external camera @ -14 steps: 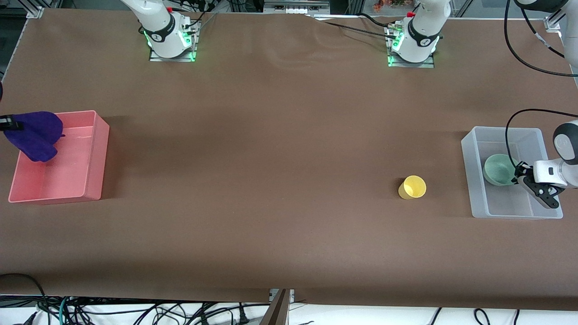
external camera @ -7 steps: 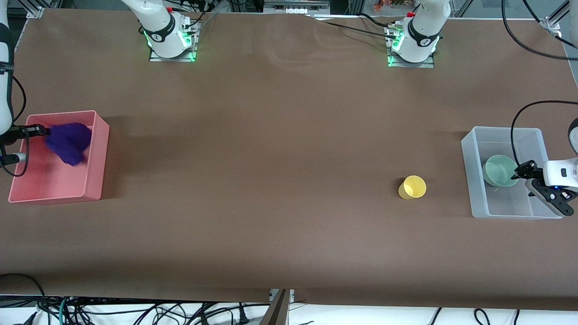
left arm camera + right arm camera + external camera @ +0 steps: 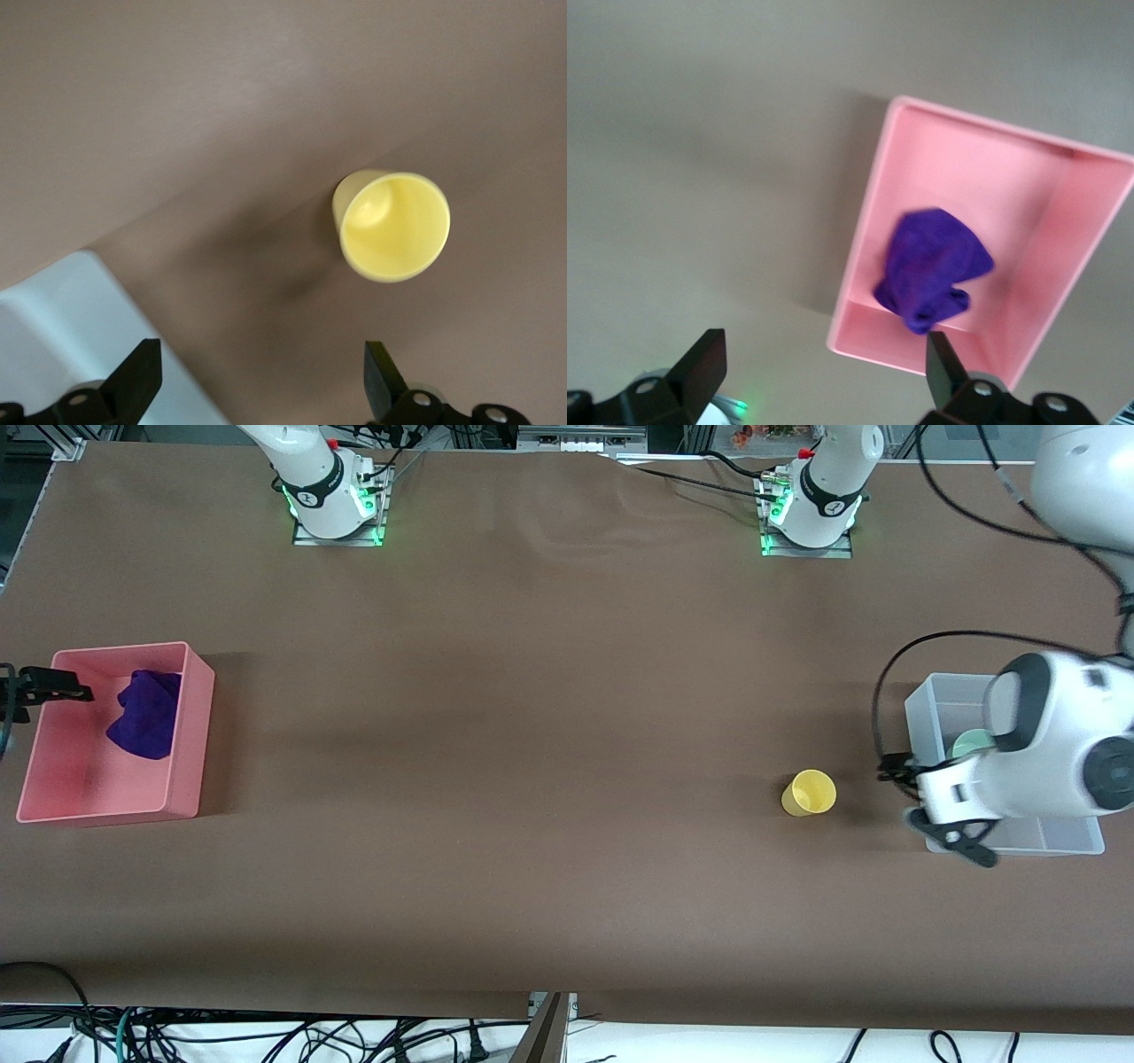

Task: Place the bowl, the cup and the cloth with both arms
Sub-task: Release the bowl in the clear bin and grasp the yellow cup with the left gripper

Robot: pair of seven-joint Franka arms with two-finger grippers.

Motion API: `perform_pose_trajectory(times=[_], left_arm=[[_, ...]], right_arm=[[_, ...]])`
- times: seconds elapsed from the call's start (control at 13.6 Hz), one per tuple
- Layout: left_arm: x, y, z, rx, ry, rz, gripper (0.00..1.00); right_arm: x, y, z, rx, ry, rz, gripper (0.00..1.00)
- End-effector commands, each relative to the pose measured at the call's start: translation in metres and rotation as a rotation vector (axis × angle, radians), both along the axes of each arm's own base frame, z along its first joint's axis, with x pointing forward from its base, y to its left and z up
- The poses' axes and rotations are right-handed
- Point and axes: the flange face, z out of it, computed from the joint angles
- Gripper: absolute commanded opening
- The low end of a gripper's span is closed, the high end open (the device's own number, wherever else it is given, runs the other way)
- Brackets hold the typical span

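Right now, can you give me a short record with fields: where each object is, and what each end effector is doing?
cloth: lying in the pink bin, released
bowl: in the clear bin, mostly hidden by the left arm
cup: upright on the table, beside the clear bin
left end effector: open, empty, between the clear bin and the cup
right end effector: open, empty, above the pink bin's edge

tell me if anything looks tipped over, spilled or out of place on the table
Nothing stands out. The cup stands upright on the bare table near the clear bin, not yet placed. The bowl sits in that bin. The cloth lies crumpled in the pink bin. The left gripper and right gripper are open and empty.
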Motion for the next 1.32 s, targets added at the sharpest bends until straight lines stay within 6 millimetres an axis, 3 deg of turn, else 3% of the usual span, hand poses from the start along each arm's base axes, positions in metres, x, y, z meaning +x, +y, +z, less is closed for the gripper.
perform_pose_trajectory(times=[0.0, 0.07, 0.22, 0.29, 0.37, 0.44, 0.66, 0.74, 0.88, 1.03, 1.25], left_arm=[[-0.002, -0.014, -0.041, -0.027, 0.021, 0.038, 1.00], [-0.004, -0.019, -0.059, -0.039, 0.022, 0.039, 0.92], [-0.005, -0.029, -0.080, -0.053, 0.001, 0.034, 0.59], [-0.004, -0.032, -0.091, -0.061, -0.002, 0.046, 0.42], [-0.004, -0.040, -0.099, -0.063, -0.003, 0.039, 0.13], [-0.004, -0.047, -0.103, -0.068, -0.005, 0.032, 0.00], [-0.001, -0.049, -0.096, -0.066, -0.015, 0.027, 0.00], [0.000, -0.045, -0.091, -0.066, -0.018, 0.030, 0.00], [-0.003, -0.043, -0.048, -0.041, -0.014, 0.019, 0.00], [-0.007, -0.028, 0.007, 0.004, 0.019, 0.020, 0.00], [-0.026, 0.037, 0.058, 0.059, 0.087, -0.015, 0.00]], right_arm=[[0.000, 0.046, 0.029, -0.018, -0.030, -0.102, 1.00], [-0.001, 0.068, 0.040, -0.009, -0.048, -0.085, 1.00], [-0.003, 0.090, 0.052, -0.029, -0.076, -0.034, 1.00], [-0.005, 0.088, 0.060, -0.050, -0.090, -0.030, 1.00], [-0.009, 0.086, 0.076, -0.054, -0.131, -0.034, 1.00], [-0.009, 0.082, 0.088, -0.058, -0.180, -0.036, 1.00], [-0.023, 0.075, 0.124, -0.069, -0.258, -0.056, 1.00], [-0.025, 0.076, 0.119, -0.066, -0.245, -0.054, 1.00], [-0.037, 0.078, 0.111, -0.093, -0.168, -0.096, 1.00], [-0.044, 0.078, 0.105, -0.105, -0.121, -0.226, 1.00], [-0.044, 0.078, 0.102, -0.108, -0.098, -0.227, 1.00]])
